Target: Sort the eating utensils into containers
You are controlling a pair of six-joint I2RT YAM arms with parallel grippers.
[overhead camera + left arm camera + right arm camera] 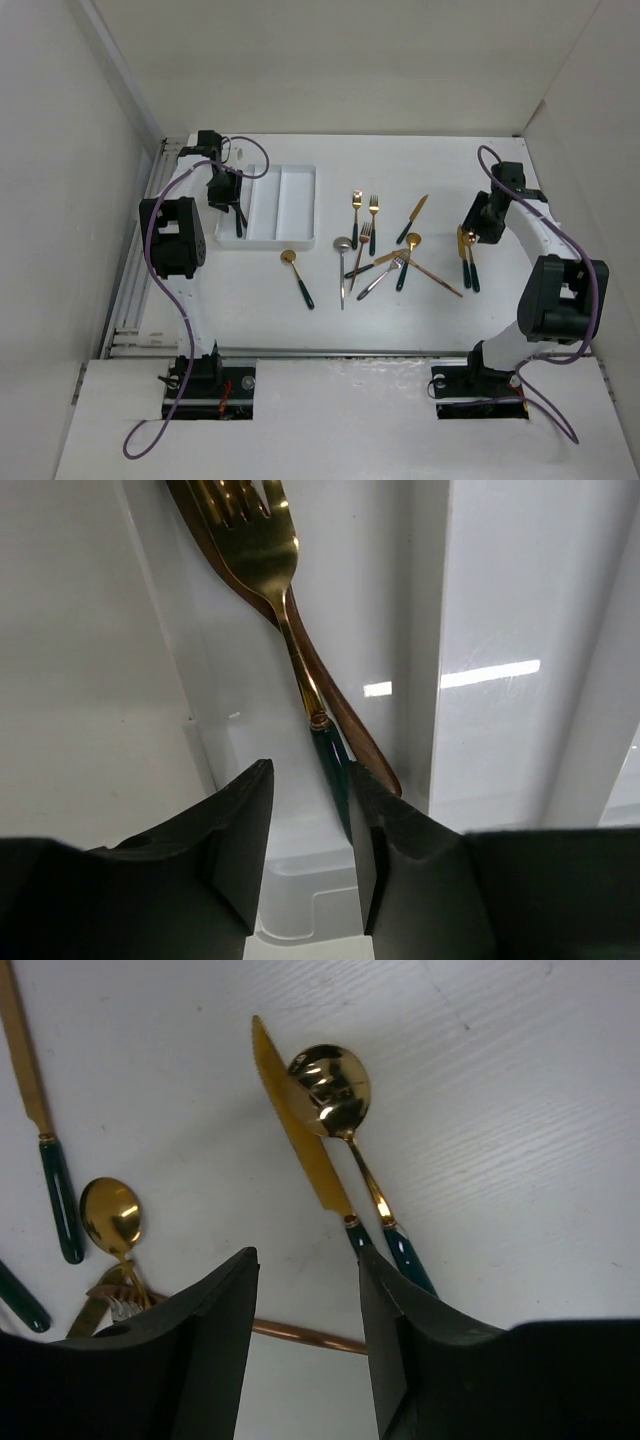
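Nearest me, just past the two arm bases, a gold spoon point(297, 278) with a dark handle lies alone on the white table point(200, 290). To its right a silver spoon point(342, 262) lies lengthwise beside a heap of crossed cutlery point(390, 268).

Over on the right, a gold knife point(295, 1130) and a round-bowled spoon point(330, 1090) lie side by side. The spoon's bowl touches the blade, and their green handles point back toward the arms. The right pincer point(305, 1260) hovers low over those handles with its fingers spread. The knife's handle slips out of sight behind the finger on the spoon's side, and only the table and a copper-coloured handle lying on it show in the gap, so it pinches nothing.

A little farther out, two forks point(356, 215) lie parallel, with a slanted knife point(413, 218) to their right.

Farthest off, on the left, sits the white tray point(297, 200) with its three long compartments. The left pincer point(308, 780) hangs over the leftmost one. A gold fork point(250, 540) lies in that compartment on top of a copper-coloured piece point(350, 720) that I cannot name. The pincer's fingers are parted, and the fork's green handle runs along one finger with a clear gap to the other, so it is not squeezed.
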